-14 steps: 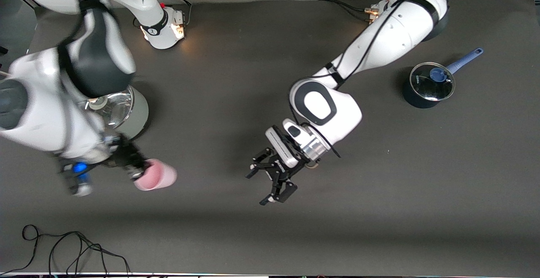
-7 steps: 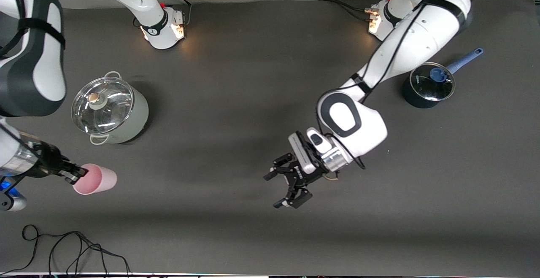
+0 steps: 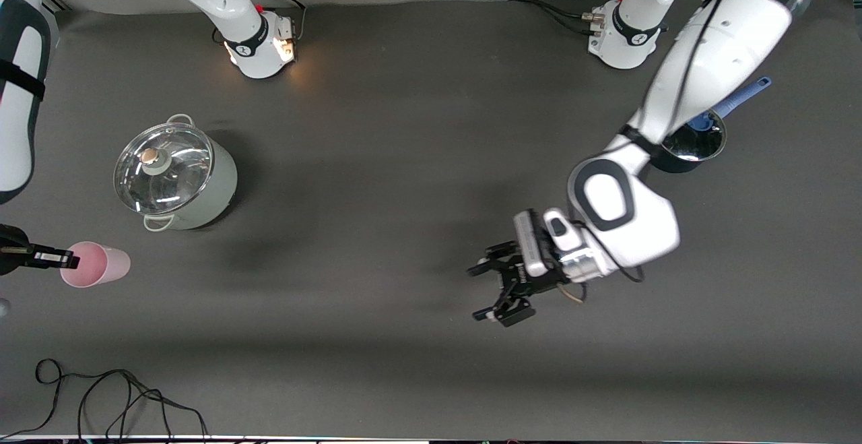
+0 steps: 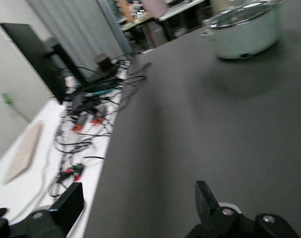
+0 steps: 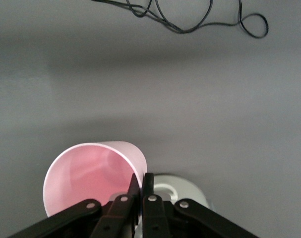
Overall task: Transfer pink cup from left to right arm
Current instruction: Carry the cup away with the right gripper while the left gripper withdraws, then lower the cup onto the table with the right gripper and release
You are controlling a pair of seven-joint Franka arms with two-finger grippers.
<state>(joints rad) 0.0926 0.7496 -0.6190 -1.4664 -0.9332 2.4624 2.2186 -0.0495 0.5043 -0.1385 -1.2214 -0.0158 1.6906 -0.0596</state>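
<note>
1. A black cable (image 3: pixel 121 397) is seen lying in loops on the table (image 3: pixel 404 161), near the front corner at the right arm's end.
2. The left gripper (image 3: pixel 502 292) is held over the middle of the table, and its fingers (image 4: pixel 68 206) are spread wide with nothing between them.
3. The pink cup (image 3: pixel 94 264) is held at the table's edge at the right arm's end. Its rim is pinched by the right gripper (image 5: pixel 141 184), whose fingers are pressed tight on the wall.
4. A pale green pot (image 3: pixel 176 173) with a glass lid is set farther back.
5. A dark pan (image 3: pixel 687 144) with a blue handle is partly hidden by the left arm.
</note>
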